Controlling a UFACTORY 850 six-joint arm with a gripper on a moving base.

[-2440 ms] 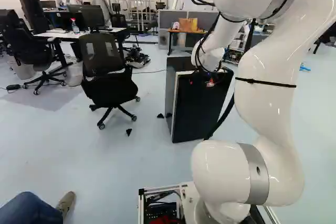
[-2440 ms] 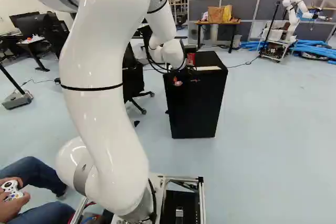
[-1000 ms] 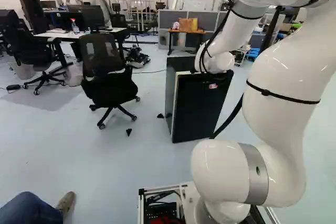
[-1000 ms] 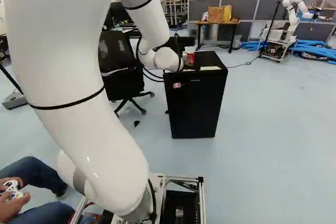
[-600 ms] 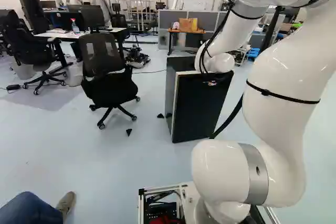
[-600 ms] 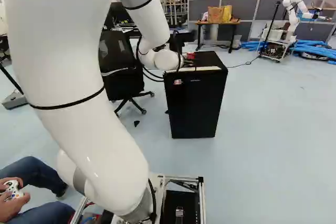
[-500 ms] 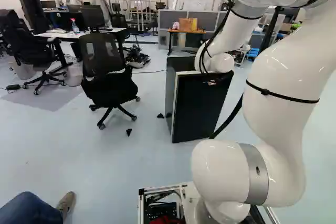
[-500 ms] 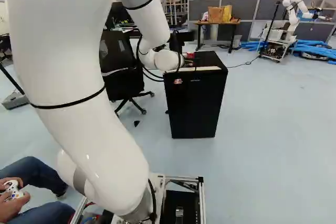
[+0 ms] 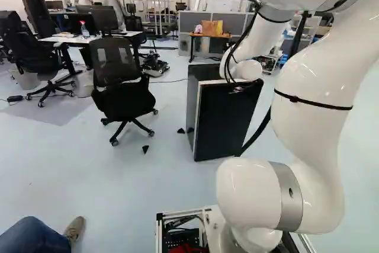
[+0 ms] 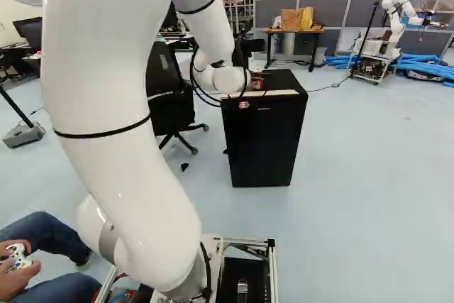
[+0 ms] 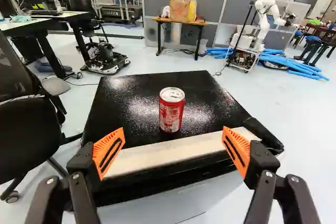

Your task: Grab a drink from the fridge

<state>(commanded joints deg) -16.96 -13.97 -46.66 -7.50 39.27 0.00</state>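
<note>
"Facing the red can (image 11: 171,113) now, your gripper (image 11: 174,130) stands released, its orange pads (image 11: 108,151) wide apart with nothing grasped; the can is upright on top of the fridge (image 11: 123,100), beyond the pale front strip (image 11: 157,155), and it sits ahead of you, close to midway between the fingers!"

"Lovely line, that; so the step looks like the approach, and what you want is a straight push forward, slow and level, no swing to either side; how high should you carry the pads?"

"High enough to clear that strip, low enough to meet the can's middle; a grip near the rim could tip it!"

"And the squeeze?"

"Wait until both pads are alongside the can, past its near face; then close gently, so they land together; if one side touches first, the can may skid on that glossy top; ease across and centre up; it's thin metal, so hold firmly without crushing, then lift straight up before you back away!"
</note>
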